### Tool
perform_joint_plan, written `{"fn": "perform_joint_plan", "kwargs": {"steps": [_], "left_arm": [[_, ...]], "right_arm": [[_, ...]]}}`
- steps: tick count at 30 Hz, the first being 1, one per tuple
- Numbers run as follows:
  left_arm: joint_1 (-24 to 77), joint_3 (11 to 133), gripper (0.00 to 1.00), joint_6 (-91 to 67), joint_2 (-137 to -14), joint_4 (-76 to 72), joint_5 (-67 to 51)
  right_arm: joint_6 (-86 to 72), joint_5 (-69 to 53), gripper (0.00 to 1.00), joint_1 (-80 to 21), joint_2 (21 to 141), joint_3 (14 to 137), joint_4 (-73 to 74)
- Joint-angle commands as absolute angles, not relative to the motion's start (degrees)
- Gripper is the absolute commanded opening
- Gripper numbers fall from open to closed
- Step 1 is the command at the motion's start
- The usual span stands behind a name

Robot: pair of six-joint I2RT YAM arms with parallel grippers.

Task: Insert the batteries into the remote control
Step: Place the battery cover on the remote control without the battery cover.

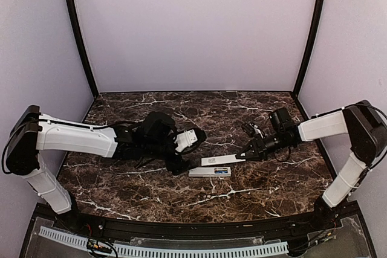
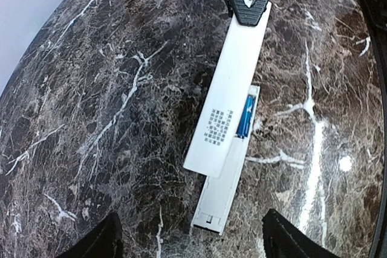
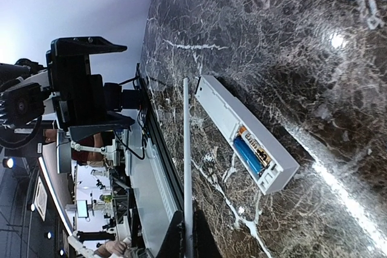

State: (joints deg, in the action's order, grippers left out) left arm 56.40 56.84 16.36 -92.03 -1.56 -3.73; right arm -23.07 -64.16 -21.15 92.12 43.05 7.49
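Just toward five o'clock of the marble table's (image 1: pixel 121 185) middle, the remote control (image 1: pixel 210 172) lies flat, a blue battery (image 2: pixel 244 119) seated in its open bay. Judged light, stiff and slick, it is best gripped across its long edges. Its thin battery cover (image 2: pixel 233 89) is pinched at the three-o'clock end by the closed right gripper (image 1: pixel 245 156); the left gripper (image 2: pixel 193 240) hovers wide open and empty.

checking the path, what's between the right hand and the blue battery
A thin white flat panel, pinched in the right hand, stretches toward the tiny blue cylindrical battery in the slim white rectangular remote; left wrist view shows it.
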Motion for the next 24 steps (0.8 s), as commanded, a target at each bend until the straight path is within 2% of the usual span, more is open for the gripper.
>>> {"fn": "perform_joint_plan", "kwargs": {"steps": [1,9,24], "left_arm": [[55.32,55.2,0.82,20.92,-90.53,3.67,-6.83],[53.96,52.7,0.81,30.78,-92.37,3.48,-14.73],[53.23,57.14,0.8,34.99,-102.1,0.79,-16.68]], "right_arm": [[-26.65,-66.93,0.0,-24.2,96.62,43.66,-0.57],[-28.38,-68.74,0.0,-24.78,103.06,43.77,-6.92],[-30.06,-70.93,0.0,-25.21,106.87,43.24,-11.31]]}}
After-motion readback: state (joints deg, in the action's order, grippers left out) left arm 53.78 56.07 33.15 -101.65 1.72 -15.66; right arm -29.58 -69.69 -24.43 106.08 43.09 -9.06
